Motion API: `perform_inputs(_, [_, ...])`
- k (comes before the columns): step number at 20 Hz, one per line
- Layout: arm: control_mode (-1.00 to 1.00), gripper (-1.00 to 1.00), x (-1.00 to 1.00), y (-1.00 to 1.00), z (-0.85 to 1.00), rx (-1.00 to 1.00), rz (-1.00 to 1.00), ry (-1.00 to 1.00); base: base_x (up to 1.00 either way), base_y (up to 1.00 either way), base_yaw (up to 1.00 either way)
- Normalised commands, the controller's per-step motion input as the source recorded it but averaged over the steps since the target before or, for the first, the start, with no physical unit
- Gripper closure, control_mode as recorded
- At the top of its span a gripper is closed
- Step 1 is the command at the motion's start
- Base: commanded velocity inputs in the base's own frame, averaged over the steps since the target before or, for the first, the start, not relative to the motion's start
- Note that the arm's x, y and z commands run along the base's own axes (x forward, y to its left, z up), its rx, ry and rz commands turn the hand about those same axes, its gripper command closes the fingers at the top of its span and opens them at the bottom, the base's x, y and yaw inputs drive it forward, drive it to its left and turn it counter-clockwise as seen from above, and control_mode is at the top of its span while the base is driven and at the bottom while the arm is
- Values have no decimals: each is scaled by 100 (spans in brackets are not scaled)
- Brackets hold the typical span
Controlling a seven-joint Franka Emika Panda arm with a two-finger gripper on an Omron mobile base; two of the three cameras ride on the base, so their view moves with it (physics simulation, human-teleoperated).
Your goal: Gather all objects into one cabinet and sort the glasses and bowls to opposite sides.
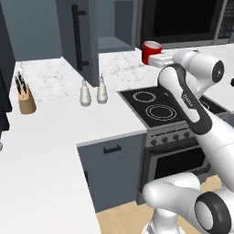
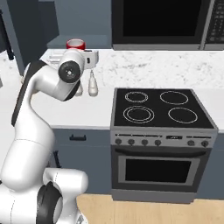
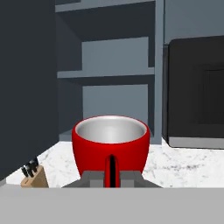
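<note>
Gripper point(image 3: 110, 177) is clamping the handle of a glossy red mug point(image 3: 110, 146), fingers point(image 3: 91, 178) sitting tight on either side of it; fingertips themselves are visible near the bottom of the hand view. Mug is sitting upright, white inside, held above the marble counter point(image 1: 119, 68) in front of the open slate-blue wall cabinet point(image 3: 107, 74), not yet inside it.

In the left base view the red mug point(image 1: 151, 51) is showing just past the white hand, lower right part hidden by it. In the right base view the red mug point(image 2: 75, 44) is mostly hidden behind the arm's wrist joint; only the rim is poking out.

Cabinet door point(image 1: 80, 36) is standing open, black bar handle point(image 1: 78, 39) facing the camera. Cabinet shelves are looking bare where visible; left side is blocked by the door.

Small grey lettering on the forearm is too blurred to read. Knife block point(image 1: 26, 100) is sitting far left on the counter, two white shakers point(image 1: 93, 92) near the stove point(image 2: 162, 109).
</note>
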Motion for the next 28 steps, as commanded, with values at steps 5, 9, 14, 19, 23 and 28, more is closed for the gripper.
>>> perform_inputs(5, [100, 100, 0, 0, 0, 0, 0, 0, -8, -40, 37])
perform_inputs(9, [100, 100, 0, 0, 0, 0, 0, 0, -18, -52, 39])
perform_inputs(14, [100, 100, 0, 0, 0, 0, 0, 0, -28, -58, 33])
perform_inputs(19, [100, 100, 0, 0, 0, 0, 0, 0, -53, -57, 26])
perform_inputs(23, [100, 100, 0, 0, 0, 0, 0, 0, -99, -46, 15])
perform_inputs(28, [100, 100, 0, 0, 0, 0, 0, 0, -100, -6, 15])
